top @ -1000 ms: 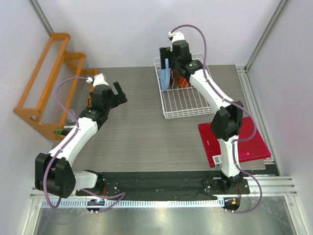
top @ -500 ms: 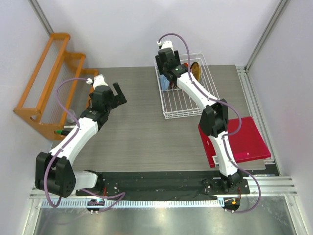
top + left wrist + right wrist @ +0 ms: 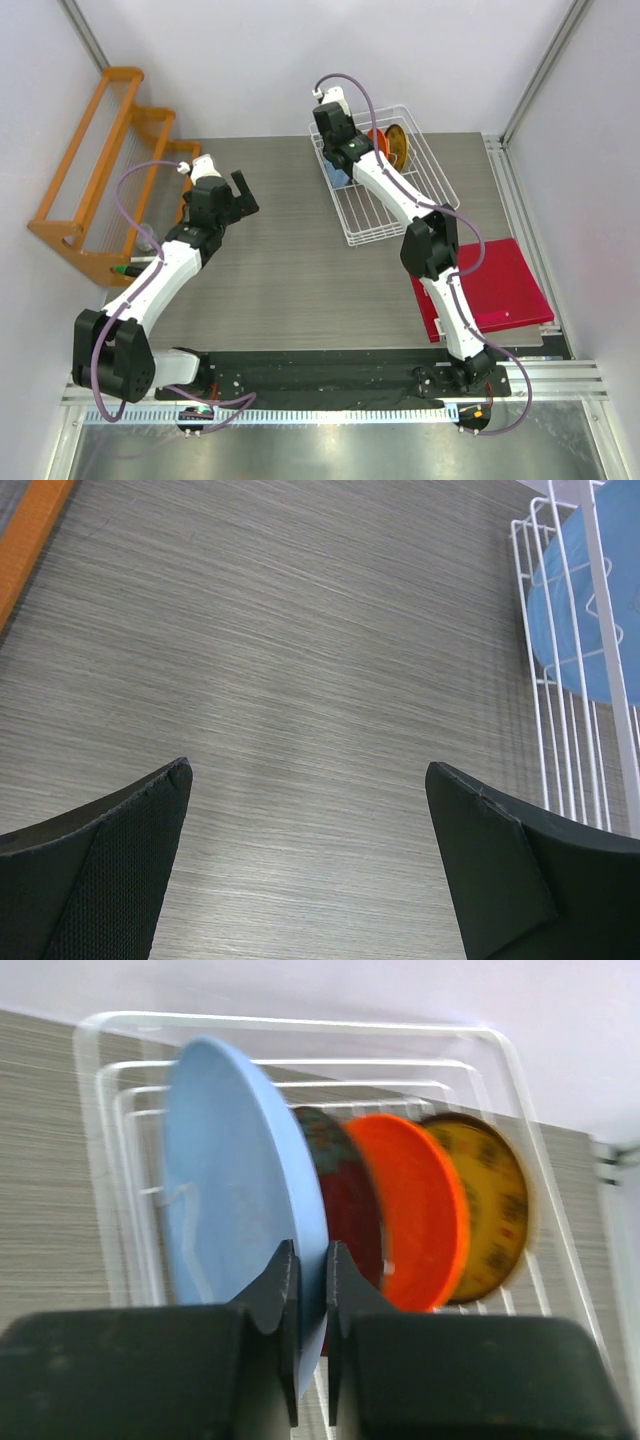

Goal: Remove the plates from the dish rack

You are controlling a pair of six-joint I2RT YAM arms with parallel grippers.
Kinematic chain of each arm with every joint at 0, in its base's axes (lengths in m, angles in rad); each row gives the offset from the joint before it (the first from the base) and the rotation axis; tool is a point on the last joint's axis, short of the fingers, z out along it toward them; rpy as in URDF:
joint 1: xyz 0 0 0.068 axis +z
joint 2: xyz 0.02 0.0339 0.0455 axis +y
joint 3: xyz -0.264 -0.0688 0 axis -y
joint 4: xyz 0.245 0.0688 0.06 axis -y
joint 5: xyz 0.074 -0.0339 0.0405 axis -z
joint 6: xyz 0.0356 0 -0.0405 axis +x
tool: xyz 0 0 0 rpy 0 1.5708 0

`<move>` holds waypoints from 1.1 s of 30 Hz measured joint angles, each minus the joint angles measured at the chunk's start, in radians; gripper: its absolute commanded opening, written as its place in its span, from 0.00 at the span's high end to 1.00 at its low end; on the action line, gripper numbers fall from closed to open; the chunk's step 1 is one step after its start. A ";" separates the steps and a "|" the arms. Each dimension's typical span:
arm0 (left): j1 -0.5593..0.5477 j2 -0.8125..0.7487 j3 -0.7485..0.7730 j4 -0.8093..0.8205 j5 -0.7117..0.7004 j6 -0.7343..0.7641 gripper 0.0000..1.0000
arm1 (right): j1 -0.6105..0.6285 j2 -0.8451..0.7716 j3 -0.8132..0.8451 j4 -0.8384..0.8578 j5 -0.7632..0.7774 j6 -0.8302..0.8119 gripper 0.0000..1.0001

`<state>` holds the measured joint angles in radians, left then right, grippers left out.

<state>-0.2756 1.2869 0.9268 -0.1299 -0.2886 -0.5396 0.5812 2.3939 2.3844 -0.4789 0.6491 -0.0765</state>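
Between the jaws of the right gripper (image 3: 308, 1260) stands the light blue plate (image 3: 235, 1180), rim pinched tight, upright in the dish rack (image 3: 300, 1026) beside the dark red plate (image 3: 345, 1200). Left gripper (image 3: 308, 770) hangs over the table (image 3: 300, 630), jaws spread wide, empty.

**Three Cameras, One Table**

The top camera sits high at 6 o'clock and looks down on the whole table (image 3: 290, 250). The left wrist camera looks down at the table from close by, and it sees the dish rack (image 3: 575, 750) at 3 o'clock. The right wrist camera is very near the blue plate (image 3: 230, 1190). All three see the rack.
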 measured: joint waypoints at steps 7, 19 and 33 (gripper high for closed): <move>0.000 0.001 -0.002 0.002 0.000 0.000 0.00 | 0.028 0.018 0.014 0.003 0.119 -0.089 0.99; 0.000 0.000 -0.006 -0.002 -0.008 0.002 0.00 | 0.094 0.017 -0.092 0.280 0.357 -0.317 0.99; 0.000 -0.003 -0.010 -0.002 0.024 -0.002 0.01 | 0.104 -0.221 -0.254 0.451 0.434 -0.399 0.99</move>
<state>-0.2756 1.2835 0.9173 -0.1318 -0.2642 -0.5415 0.6849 2.1731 2.1300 -0.0277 1.0828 -0.4759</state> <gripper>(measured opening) 0.994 0.121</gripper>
